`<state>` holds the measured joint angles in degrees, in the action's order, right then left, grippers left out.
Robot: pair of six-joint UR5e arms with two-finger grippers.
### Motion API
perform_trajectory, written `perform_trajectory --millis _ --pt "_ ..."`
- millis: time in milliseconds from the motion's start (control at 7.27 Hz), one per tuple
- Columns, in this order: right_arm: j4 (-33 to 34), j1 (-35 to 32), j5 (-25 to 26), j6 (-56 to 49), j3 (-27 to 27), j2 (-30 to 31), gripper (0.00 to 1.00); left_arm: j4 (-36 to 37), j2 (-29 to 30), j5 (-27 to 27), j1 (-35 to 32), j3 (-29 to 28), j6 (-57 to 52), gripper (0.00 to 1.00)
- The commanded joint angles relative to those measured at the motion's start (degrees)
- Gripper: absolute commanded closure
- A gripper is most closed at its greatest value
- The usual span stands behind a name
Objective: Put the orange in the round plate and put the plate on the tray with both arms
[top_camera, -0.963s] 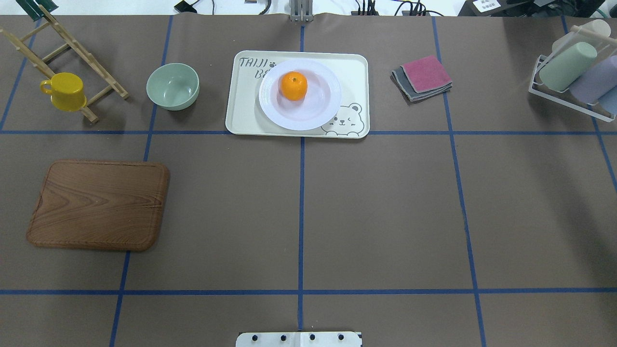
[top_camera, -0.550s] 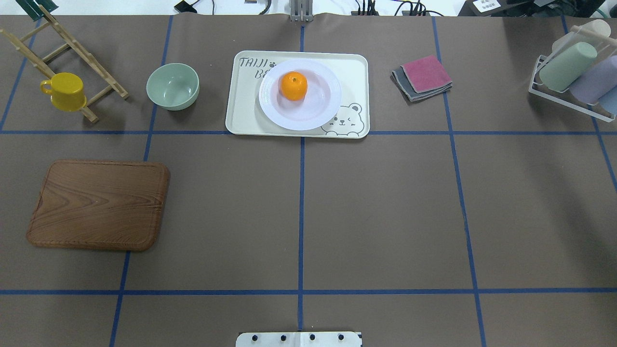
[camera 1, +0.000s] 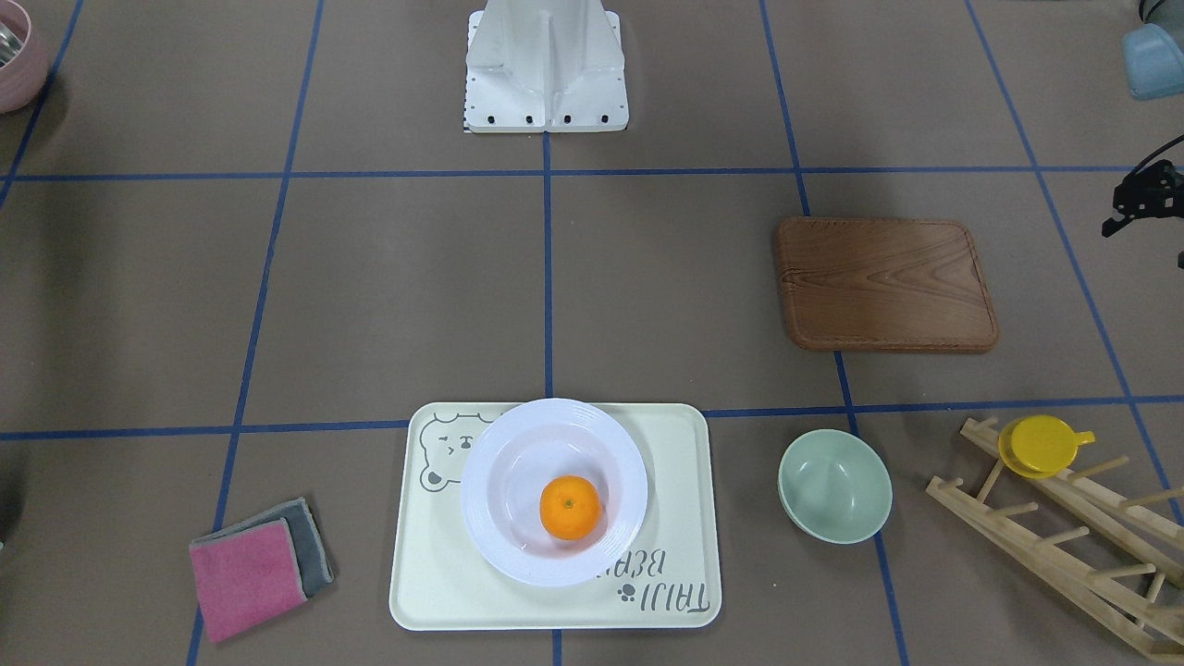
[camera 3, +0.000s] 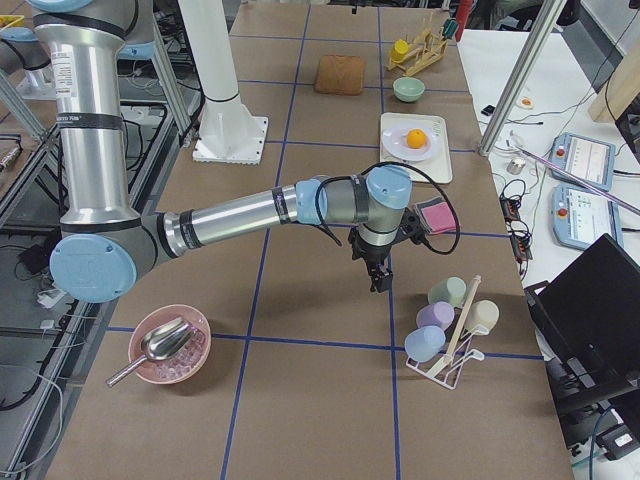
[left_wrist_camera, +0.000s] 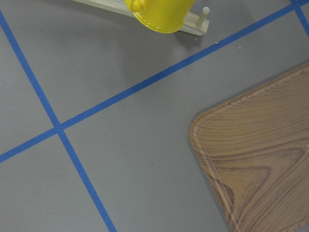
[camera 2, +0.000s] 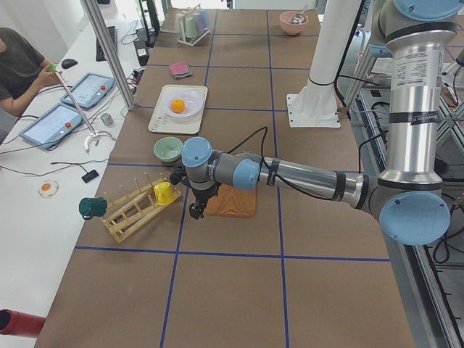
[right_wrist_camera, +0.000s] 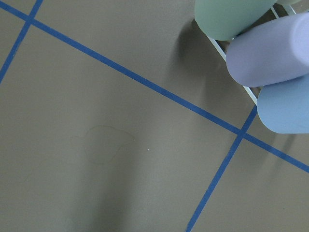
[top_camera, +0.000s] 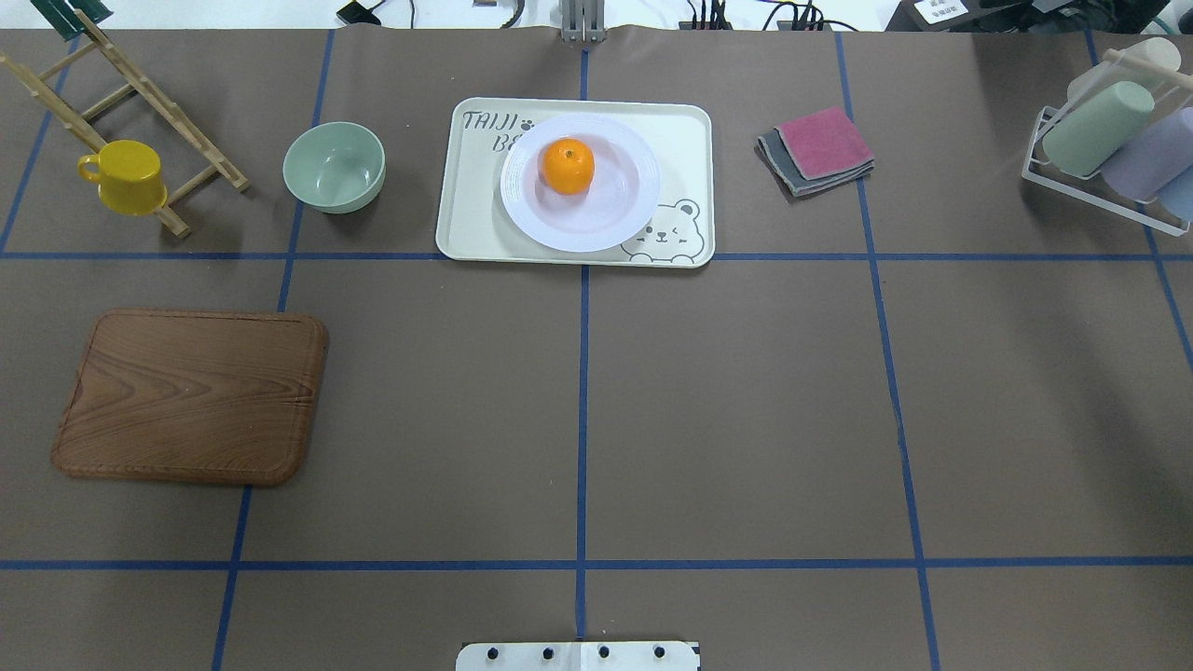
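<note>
Reading "TAIJI", the tray (top_camera: 685, 140) holds the round plate (top_camera: 617, 216) with orange (top_camera: 568, 166).

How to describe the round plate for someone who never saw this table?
Find the cream tray with a bear drawing, opposite the robot's base. The round plate sits on it: glossy white, ribbed rim, holding the orange, unlike the smaller, empty green bowl beside the tray.

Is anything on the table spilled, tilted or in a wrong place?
Nothing stands out. The orange lies in the round plate, and the plate sits flat on the tray, covering part of its lettering.
</note>
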<state>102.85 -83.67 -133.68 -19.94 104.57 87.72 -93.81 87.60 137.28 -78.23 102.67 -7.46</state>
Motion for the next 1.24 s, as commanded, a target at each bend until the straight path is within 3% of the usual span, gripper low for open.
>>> perform_trajectory --millis 0,412,1100 --pt "-0.45 0.26 -0.26 4.79 -0.07 0.08 0.00 0.12 0.11 0.00 0.01 1.38 4.81 0.01" --pt "-0.46 0.53 -0.26 5.08 -0.07 0.08 0.00 0.56 0.64 -0.70 0.01 0.77 12.54 0.01" --pt "-0.46 1.05 -0.35 8.16 0.02 -0.01 0.00 0.12 0.99 -0.53 0.01 1.12 12.55 0.01"
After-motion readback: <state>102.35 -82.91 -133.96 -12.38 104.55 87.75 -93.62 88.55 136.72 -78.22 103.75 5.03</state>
